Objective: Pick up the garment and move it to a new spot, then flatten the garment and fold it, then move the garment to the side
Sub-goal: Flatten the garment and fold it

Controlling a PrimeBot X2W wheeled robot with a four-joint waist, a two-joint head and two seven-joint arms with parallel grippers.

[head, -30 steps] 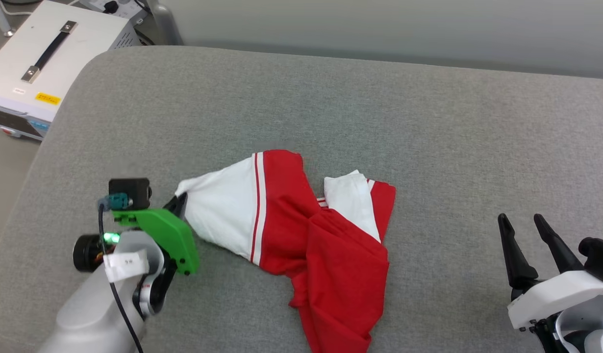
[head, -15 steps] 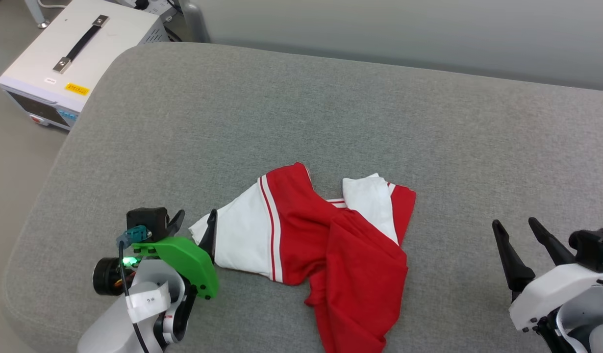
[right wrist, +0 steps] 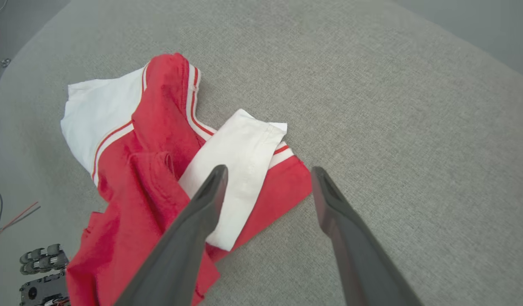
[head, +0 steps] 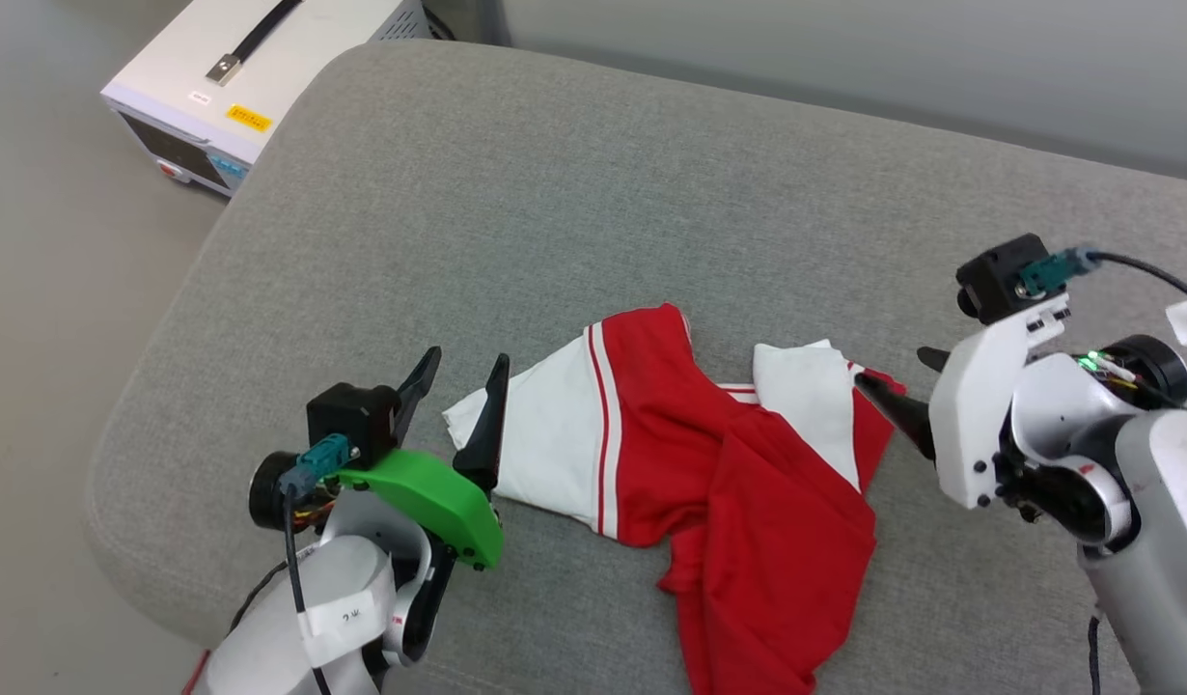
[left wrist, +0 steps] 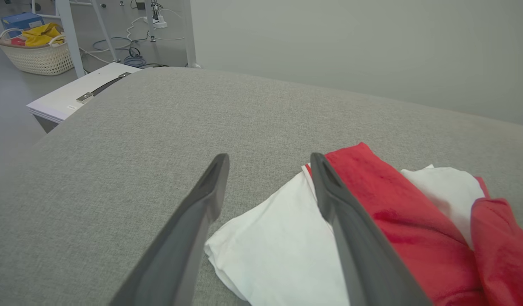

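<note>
The garment (head: 748, 483) lies crumpled on the grey cushion (head: 555, 193): red cloth with a white sleeve at its left end and another white sleeve near its right. My left gripper (head: 466, 357) is open just off the left sleeve. In the left wrist view, that gripper (left wrist: 268, 157) stands over the sleeve's corner (left wrist: 278, 242) without gripping it. My right gripper (head: 891, 367) is open at the garment's right edge. Seen from the right wrist, it (right wrist: 268, 168) hovers above the red corner and white sleeve of the garment (right wrist: 159, 140).
A white equipment box (head: 246, 77) with a black handle sits on the floor past the cushion's far left corner. A wicker basket (left wrist: 38, 57) and cables lie farther off. The cushion's rounded left edge is close to my left arm. A grey wall runs behind.
My left gripper has opened and let go of the white sleeve. My right arm has swung in toward the garment's right edge. The head camera has shifted, so the whole scene sits further right.
</note>
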